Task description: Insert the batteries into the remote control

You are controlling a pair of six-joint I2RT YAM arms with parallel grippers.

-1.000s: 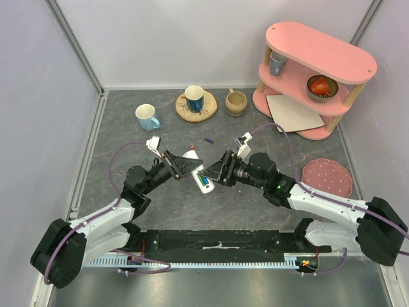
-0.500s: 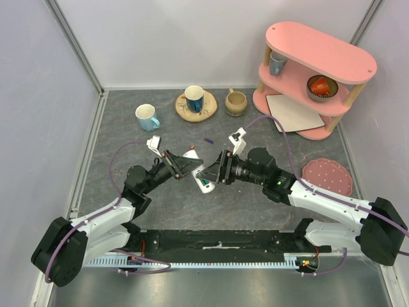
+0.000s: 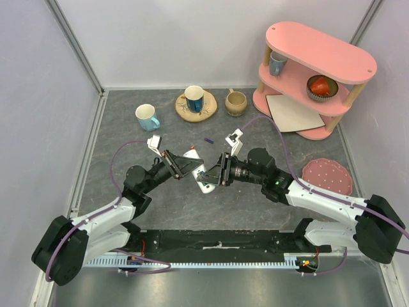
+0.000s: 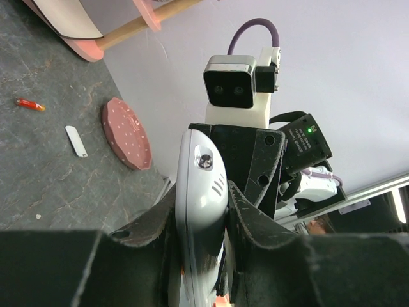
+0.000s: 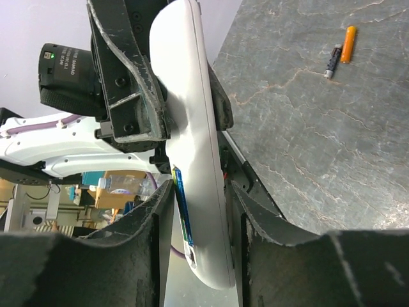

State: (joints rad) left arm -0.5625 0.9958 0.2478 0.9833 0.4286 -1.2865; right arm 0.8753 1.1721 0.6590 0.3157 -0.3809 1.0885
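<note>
right end effector [image 3: 208,175] closed onto remote control [image 3: 205,186] | long axis near-far

White remote control [image 5: 192,128], glossy, with a blue-green strip along its edge. Orange-red battery [image 5: 348,35] on the dark grey marbled tabletop [image 3: 192,211]. Pink shelf [image 3: 319,57], pink white-dotted coaster [image 3: 327,177], purple cable [image 4: 254,22].

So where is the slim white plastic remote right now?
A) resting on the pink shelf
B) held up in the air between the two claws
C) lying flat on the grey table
B: the slim white plastic remote is clamped in the left claw, up off the tabletop, and the right claw has a finger on either side of it.
</note>
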